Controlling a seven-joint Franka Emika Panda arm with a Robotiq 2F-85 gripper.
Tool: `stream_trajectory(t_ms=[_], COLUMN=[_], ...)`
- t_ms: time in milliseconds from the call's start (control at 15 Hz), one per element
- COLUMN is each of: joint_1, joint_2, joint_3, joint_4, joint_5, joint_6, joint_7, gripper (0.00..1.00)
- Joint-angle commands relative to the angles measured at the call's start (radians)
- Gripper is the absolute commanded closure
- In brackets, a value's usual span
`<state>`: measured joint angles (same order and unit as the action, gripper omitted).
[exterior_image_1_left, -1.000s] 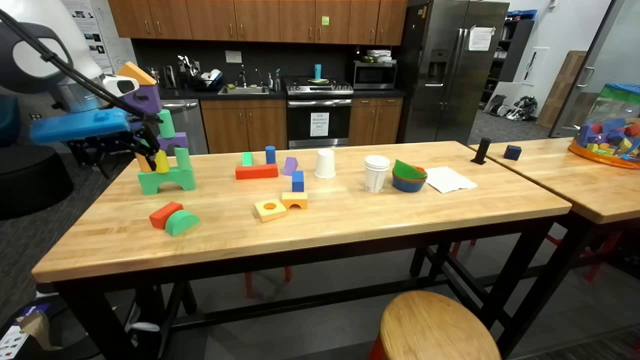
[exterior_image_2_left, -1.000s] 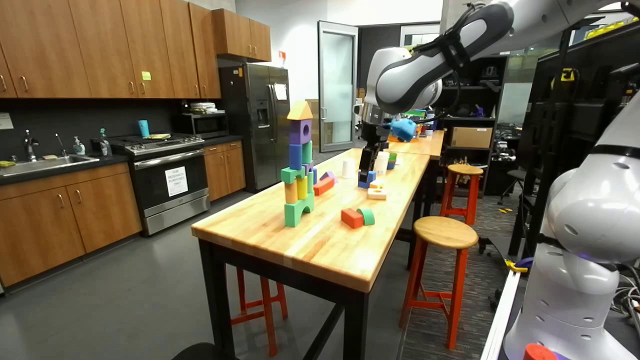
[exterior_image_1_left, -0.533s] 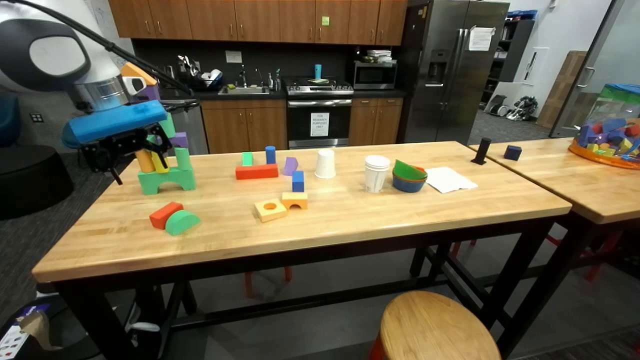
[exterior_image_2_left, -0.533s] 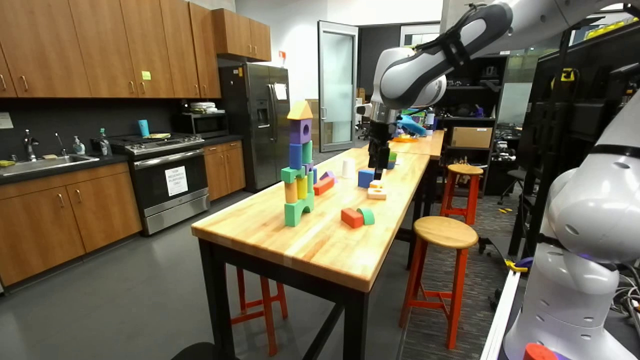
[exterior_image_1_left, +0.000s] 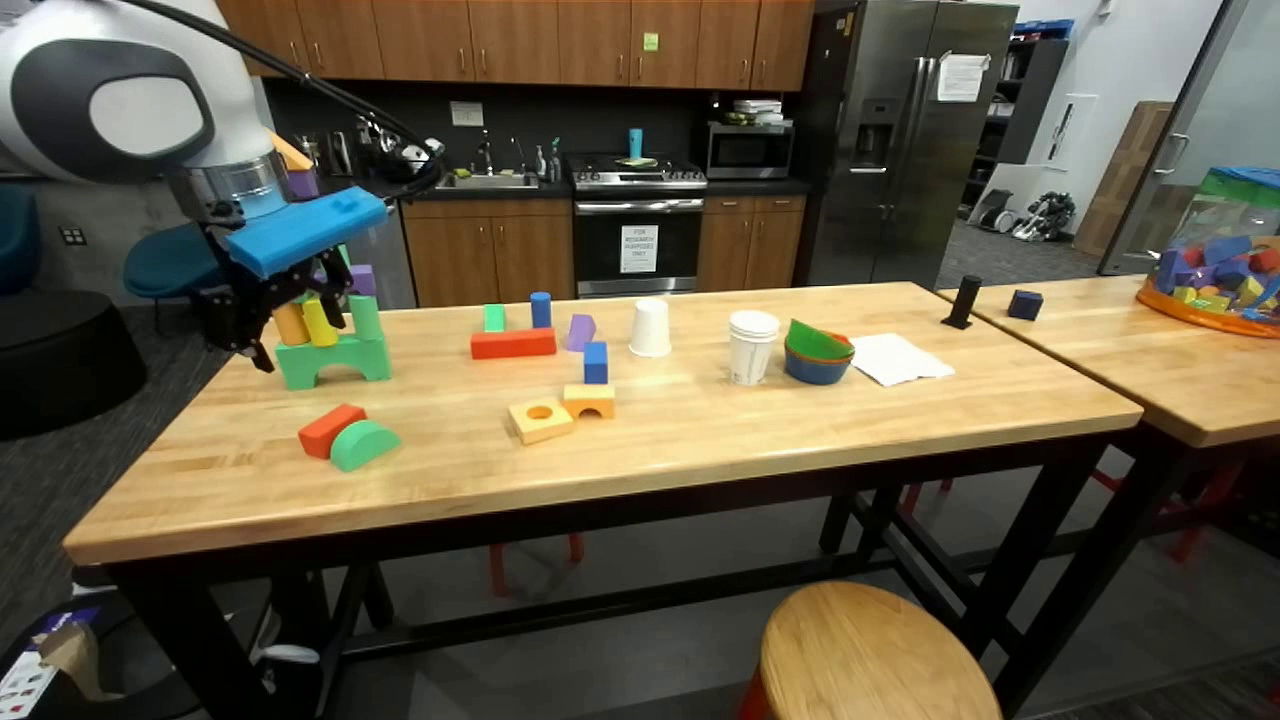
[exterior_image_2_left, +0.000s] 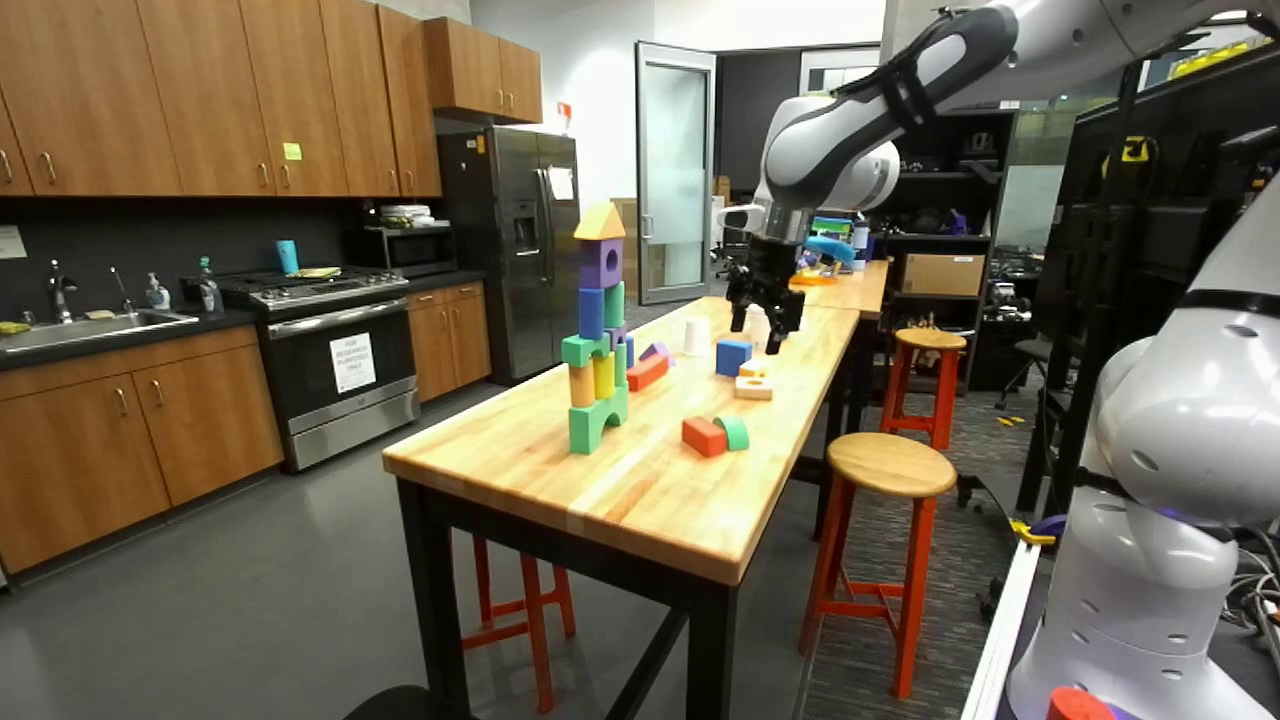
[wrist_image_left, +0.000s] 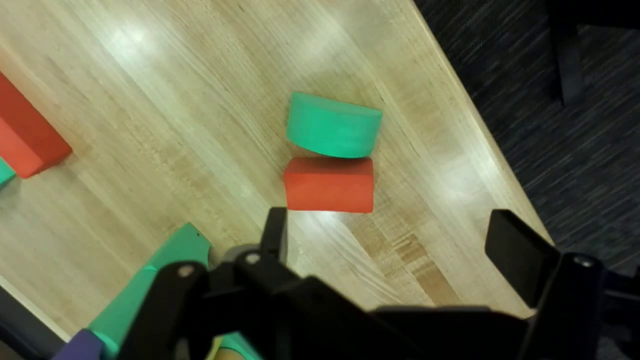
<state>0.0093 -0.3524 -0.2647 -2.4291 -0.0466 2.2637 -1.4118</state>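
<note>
My gripper (wrist_image_left: 390, 235) stands open above the table, its fingers wide apart with only bare wood visible between them. Closest in the wrist view is a red block (wrist_image_left: 330, 186), just past the left fingertip. A green half-round block (wrist_image_left: 334, 126) lies against it. Both blocks rest on the table in the exterior views, the red block (exterior_image_1_left: 332, 430) beside the green half-round (exterior_image_1_left: 364, 446). A tall tower of coloured blocks (exterior_image_2_left: 592, 314) rises from a green arch (exterior_image_1_left: 335, 358). In an exterior view the gripper (exterior_image_1_left: 300, 345) overlaps the tower and hides part of it.
Further along the table (exterior_image_1_left: 760, 440) are a long red block (exterior_image_1_left: 513, 344), a blue block (exterior_image_1_left: 596, 362), a yellow arch (exterior_image_1_left: 590, 398), an upturned white cup (exterior_image_1_left: 651, 328), stacked cups (exterior_image_1_left: 752, 352) and bowls (exterior_image_1_left: 816, 369). A wooden stool (exterior_image_2_left: 890, 464) stands by the table's side.
The gripper has shifted right in both exterior views. Its wrist has turned, so the two fingers now show apart. The blocks and the tower have stayed in place.
</note>
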Motion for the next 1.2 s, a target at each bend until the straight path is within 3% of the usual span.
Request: stream_trajectory(t_ms=[0,600,1133], joint_1=[-0.022,-0.017,-0.007], joint_2=[0.006,0.023,0.140], joint_3=[0.020,0.031,0.024], joint_4=[0.002,-0.024,0.114], joint_5=[0.009,0.005,0.036], joint_6=[-0.002,0.033,0.023], joint_7=[-0.015,-0.050,-0.261], gripper=[0.00,0.00,0.00])
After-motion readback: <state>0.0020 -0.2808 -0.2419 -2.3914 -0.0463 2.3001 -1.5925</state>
